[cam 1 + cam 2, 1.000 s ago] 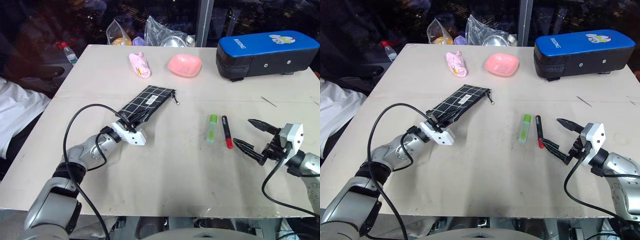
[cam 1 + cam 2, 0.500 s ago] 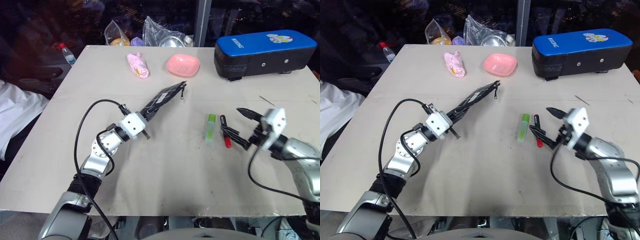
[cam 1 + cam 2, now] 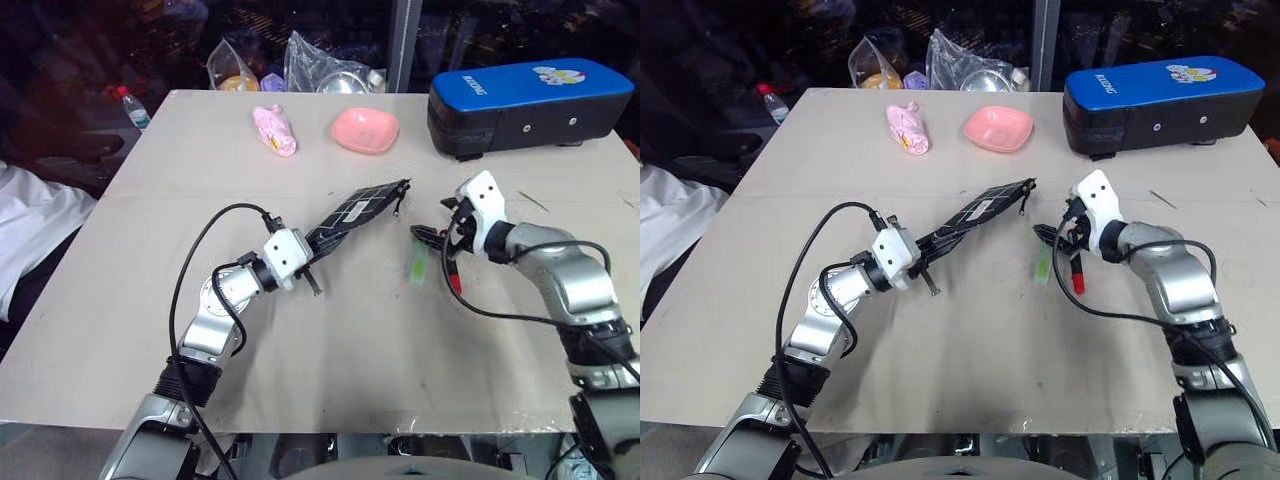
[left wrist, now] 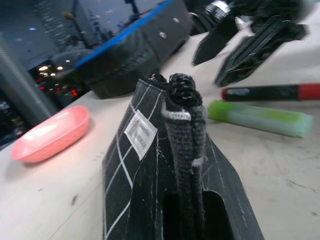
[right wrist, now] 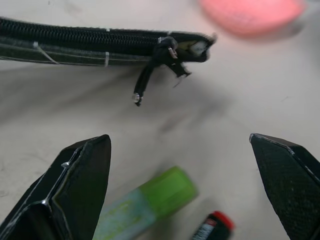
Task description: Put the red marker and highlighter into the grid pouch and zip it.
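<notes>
The grid pouch [image 3: 356,211] is turned on its edge, zipper uppermost, and my left gripper [image 3: 311,244] is shut on its near end. Its zipper pull [image 5: 150,75] hangs at the far end, closed up to that end as far as I can see. The green highlighter [image 3: 416,262] and the red marker [image 3: 453,271] lie side by side on the table, just right of the pouch's far end. My right gripper [image 3: 437,222] hovers open over their far tips, pointing at the zipper pull, with nothing between its fingers [image 5: 75,190].
A blue-topped black case [image 3: 530,95] stands at the back right, a pink dish [image 3: 365,130] and a pink soft toy [image 3: 276,131] at the back middle. Plastic bags [image 3: 310,68] lie beyond the table's far edge. A thin pin [image 3: 535,201] lies right of my right arm.
My left gripper has carried the pouch to the right and rolled it from flat onto its edge. My right gripper has swung forward and left, from beside the marker to over the pens' tips.
</notes>
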Controlling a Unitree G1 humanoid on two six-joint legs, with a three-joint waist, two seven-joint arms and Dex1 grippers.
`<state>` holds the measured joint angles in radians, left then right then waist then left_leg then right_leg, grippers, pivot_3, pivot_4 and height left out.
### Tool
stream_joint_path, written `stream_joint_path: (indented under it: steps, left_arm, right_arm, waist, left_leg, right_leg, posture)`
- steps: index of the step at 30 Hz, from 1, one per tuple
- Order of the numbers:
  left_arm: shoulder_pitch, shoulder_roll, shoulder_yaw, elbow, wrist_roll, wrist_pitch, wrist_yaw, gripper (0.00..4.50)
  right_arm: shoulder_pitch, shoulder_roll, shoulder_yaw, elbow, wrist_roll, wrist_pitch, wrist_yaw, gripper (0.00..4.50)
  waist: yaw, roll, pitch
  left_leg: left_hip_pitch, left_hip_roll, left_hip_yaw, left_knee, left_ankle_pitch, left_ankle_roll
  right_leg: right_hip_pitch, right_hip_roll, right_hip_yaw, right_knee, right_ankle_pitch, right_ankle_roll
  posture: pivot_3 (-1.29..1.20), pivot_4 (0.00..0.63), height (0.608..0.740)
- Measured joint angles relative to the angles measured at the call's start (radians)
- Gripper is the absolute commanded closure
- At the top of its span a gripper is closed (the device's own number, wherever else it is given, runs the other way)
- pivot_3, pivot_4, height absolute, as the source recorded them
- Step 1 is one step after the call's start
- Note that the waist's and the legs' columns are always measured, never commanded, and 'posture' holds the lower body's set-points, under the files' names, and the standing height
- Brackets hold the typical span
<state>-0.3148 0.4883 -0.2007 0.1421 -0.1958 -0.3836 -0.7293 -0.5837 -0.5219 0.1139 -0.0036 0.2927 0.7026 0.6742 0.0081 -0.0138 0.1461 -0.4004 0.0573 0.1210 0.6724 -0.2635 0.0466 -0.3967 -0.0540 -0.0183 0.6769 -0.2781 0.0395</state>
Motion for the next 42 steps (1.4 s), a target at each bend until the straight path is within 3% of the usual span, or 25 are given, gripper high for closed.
stream_joint_path:
  steps: [12,16,19,20,23,34,42]
  left_arm:
    - [0.015,-0.007,0.005,0.000,0.052,-0.015,-0.033,4.48]
    - [0.015,-0.012,0.005,0.000,0.054,-0.015,-0.035,4.50]
    - [0.015,-0.012,0.006,0.000,0.054,-0.015,-0.039,4.50]
    - [0.015,-0.012,0.006,0.000,0.054,-0.015,-0.041,4.50]
    - [0.015,-0.012,0.006,0.000,0.055,-0.015,-0.044,4.50]
    - [0.015,-0.010,0.007,0.000,0.068,-0.015,-0.051,4.50]
    - [0.013,-0.037,0.033,0.011,0.125,-0.016,0.018,4.50]
  right_arm:
    - [-0.123,0.079,0.009,0.121,-0.006,0.034,0.021,0.00]
    - [-0.123,0.081,0.009,0.136,-0.014,0.031,0.025,1.23]
    - [-0.123,0.084,0.009,0.140,-0.017,0.025,0.024,2.59]
    - [-0.123,0.088,0.009,0.143,-0.020,0.019,0.025,3.27]
    - [-0.123,0.094,0.009,0.150,-0.027,0.007,0.025,4.46]
    - [-0.128,0.097,0.023,0.180,-0.072,-0.057,0.037,4.46]
    - [-0.114,0.037,0.114,0.133,-0.140,-0.172,0.142,4.46]
  waist:
    - [-0.006,0.000,0.000]
    - [-0.013,0.000,0.000]
    - [-0.019,0.000,0.000]
    - [-0.020,0.000,0.000]
    - [-0.021,0.000,0.000]
    - [-0.022,0.000,0.000]
    - [-0.021,0.000,0.000]
  left_leg:
    - [-0.001,0.001,0.001,-0.001,0.000,0.000]
    - [-0.001,0.002,0.001,-0.001,0.000,0.000]
    - [-0.001,0.002,0.001,-0.002,0.000,0.000]
    - [-0.001,0.002,0.001,-0.002,0.000,0.000]
    - [-0.001,0.002,0.001,-0.002,0.000,0.000]
    - [-0.004,0.002,0.003,-0.002,0.000,0.000]
    - [-0.013,0.002,0.002,0.000,0.000,0.000]
  right_leg:
    - [-0.001,0.000,0.001,0.000,0.000,0.000]
    - [-0.001,0.000,0.001,0.000,0.000,0.000]
    - [-0.001,0.000,0.001,0.000,0.000,0.000]
    - [-0.002,0.000,0.001,0.000,0.000,0.000]
    - [-0.002,0.000,0.001,0.000,0.000,0.000]
    - [-0.007,0.000,0.003,0.000,0.000,0.000]
    - [-0.014,0.000,0.002,0.001,0.000,0.000]
  posture:
    - [0.00,0.150,0.737]
    - [0.00,0.150,0.737]
    - [0.00,0.150,0.737]
    - [0.00,0.150,0.737]
    - [0.00,0.150,0.737]
    - [0.00,0.150,0.737]
    - [0.00,0.150,0.737]
